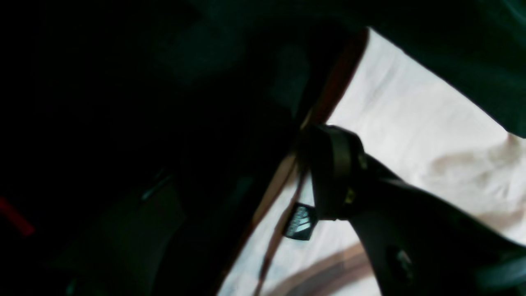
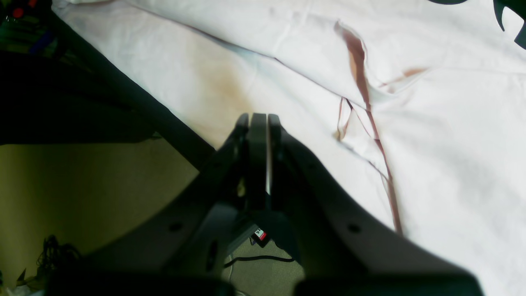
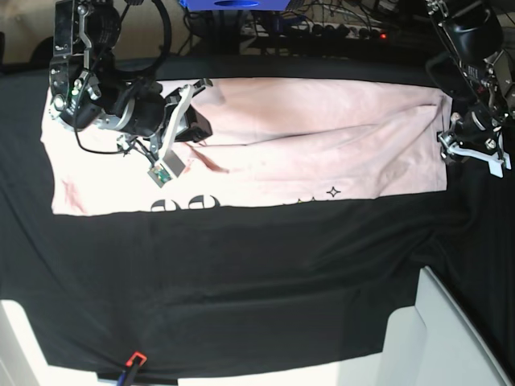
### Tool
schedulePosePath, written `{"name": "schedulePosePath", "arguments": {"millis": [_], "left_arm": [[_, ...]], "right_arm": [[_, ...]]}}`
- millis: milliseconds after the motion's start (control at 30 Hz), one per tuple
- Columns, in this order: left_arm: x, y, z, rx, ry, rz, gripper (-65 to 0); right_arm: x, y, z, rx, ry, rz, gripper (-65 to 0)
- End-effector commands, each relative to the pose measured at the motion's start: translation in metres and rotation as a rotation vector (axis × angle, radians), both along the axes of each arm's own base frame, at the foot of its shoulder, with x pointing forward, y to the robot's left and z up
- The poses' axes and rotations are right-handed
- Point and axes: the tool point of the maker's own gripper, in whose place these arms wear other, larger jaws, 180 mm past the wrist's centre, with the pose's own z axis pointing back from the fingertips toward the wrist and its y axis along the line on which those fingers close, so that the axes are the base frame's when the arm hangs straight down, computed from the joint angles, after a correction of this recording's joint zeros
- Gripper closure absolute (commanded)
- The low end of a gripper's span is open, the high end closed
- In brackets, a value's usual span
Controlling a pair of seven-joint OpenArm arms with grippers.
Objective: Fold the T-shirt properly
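Note:
The pale pink T-shirt [image 3: 322, 145] lies as a long band across the far half of the black table cloth [image 3: 241, 281], with black lettering [image 3: 185, 203] along its near edge. My right gripper [image 2: 259, 119] is shut, its fingers pressed together low over the T-shirt [image 2: 431, 144] near the cloth edge; in the base view the right gripper [image 3: 197, 125] is over the shirt's left part. My left gripper [image 3: 452, 138] is at the shirt's right edge. One dark finger [image 1: 333, 172] rests by the T-shirt [image 1: 411, 123] hem and a small black label [image 1: 301, 222]; the other finger is lost in shadow.
The table cloth's edge drops off to a yellowish floor [image 2: 82, 185] on the right gripper's left. White slabs [image 3: 451, 338] stand at the near right corner and near left. A small red and blue item [image 3: 133, 362] lies at the near edge. Cables and equipment [image 3: 322, 24] line the far side.

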Motion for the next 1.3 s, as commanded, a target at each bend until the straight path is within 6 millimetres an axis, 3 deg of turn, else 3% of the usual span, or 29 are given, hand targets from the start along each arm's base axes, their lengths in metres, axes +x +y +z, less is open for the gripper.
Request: {"name": "schedulePosePath", "arguments": {"millis": [0, 233, 467, 633, 700, 800, 867, 933, 1000, 1133, 1267], "left_arm": [[-0.016, -0.033, -0.022, -0.085, 0.107, -0.067, -37.5], [-0.014, -0.060, -0.027, -0.088, 0.124, -0.152, -51.6], [-0.025, -0.077, -0.036, -0.124, 0.154, -0.161, -51.2], [-0.024, -0.067, -0.019, -0.067, 0.119, -0.176, -50.9], [-0.024, -0.057, -0.011, -0.032, 0.114, -0.183, -46.4], [-0.025, -0.047, -0.006, -0.017, 0.108, -0.167, -30.2], [-0.029, -0.032, -0.001, -0.013, 0.093, -0.117, -28.0], [-0.039, -0.019, 0.002, -0.024, 0.106, -0.065, -34.8], [-0.043, -0.013, 0.004, -0.035, 0.115, -0.038, -45.9], [-0.040, -0.007, 0.010, -0.019, 0.108, -0.070, -65.0], [-0.040, -0.008, 0.012, -0.019, 0.099, -0.104, -65.0]], "right_arm": [[0.008, 0.004, 0.011, 0.031, -0.041, -0.004, -0.9], [0.008, 0.004, 0.011, 0.031, -0.041, -0.004, -0.9], [0.008, 0.004, 0.011, 0.031, -0.041, -0.004, -0.9], [0.008, 0.004, 0.011, 0.031, -0.041, -0.004, -0.9], [0.008, 0.004, 0.011, 0.032, -0.042, -0.004, -0.9], [0.008, 0.004, 0.011, 0.032, -0.042, -0.004, -0.9], [0.008, 0.003, 0.010, 0.030, -0.040, -0.004, -0.9], [0.008, 0.003, 0.010, 0.030, -0.040, -0.004, -0.9], [0.008, 0.003, 0.010, 0.030, -0.040, -0.004, -0.9], [0.008, 0.003, 0.010, 0.030, -0.040, -0.004, -0.9], [0.008, 0.003, 0.010, 0.030, -0.040, -0.004, -0.9]]}}
